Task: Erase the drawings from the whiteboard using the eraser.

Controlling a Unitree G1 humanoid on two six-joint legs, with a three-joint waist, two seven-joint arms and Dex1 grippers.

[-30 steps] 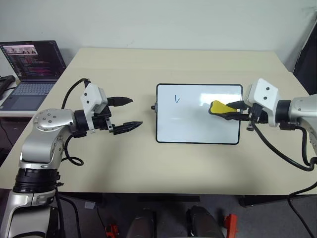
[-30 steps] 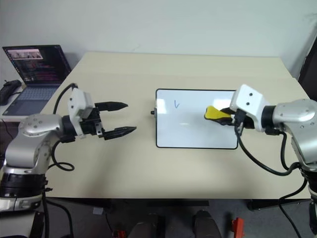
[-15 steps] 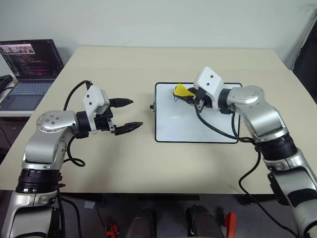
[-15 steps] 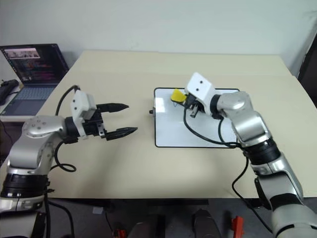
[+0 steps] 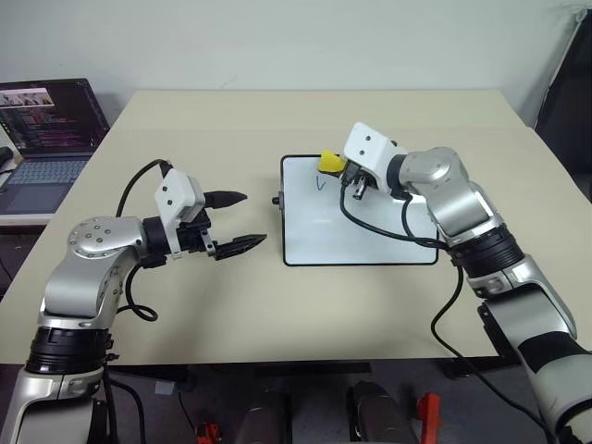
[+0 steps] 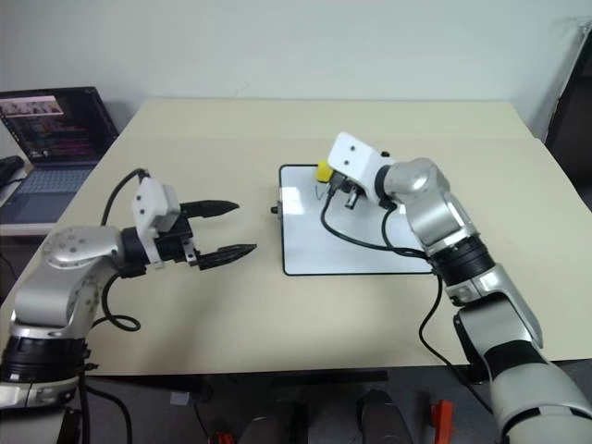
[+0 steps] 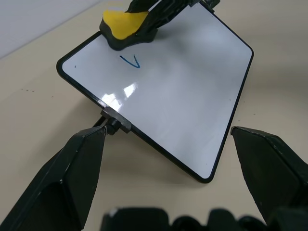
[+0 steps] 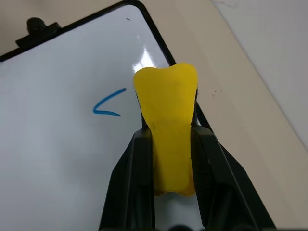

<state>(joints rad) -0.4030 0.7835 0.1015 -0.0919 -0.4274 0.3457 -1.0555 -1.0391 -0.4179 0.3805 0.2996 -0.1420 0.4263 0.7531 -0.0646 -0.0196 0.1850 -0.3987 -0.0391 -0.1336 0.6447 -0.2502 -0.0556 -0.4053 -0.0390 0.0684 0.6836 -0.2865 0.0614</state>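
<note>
The whiteboard [image 5: 359,213] lies flat mid-table with bare tabletop [image 5: 231,305] on every side. The right gripper [image 5: 340,170] is clenched on the yellow eraser [image 5: 330,162] at the board's far left corner, just beside the one blue drawing [image 7: 130,61]. From the right wrist the eraser overhangs the black frame. The left gripper [image 5: 242,222] hangs spread apart, well left of the board's side knob [image 7: 114,123]. A laptop [image 5: 42,129] sits off the table's left edge.
</note>
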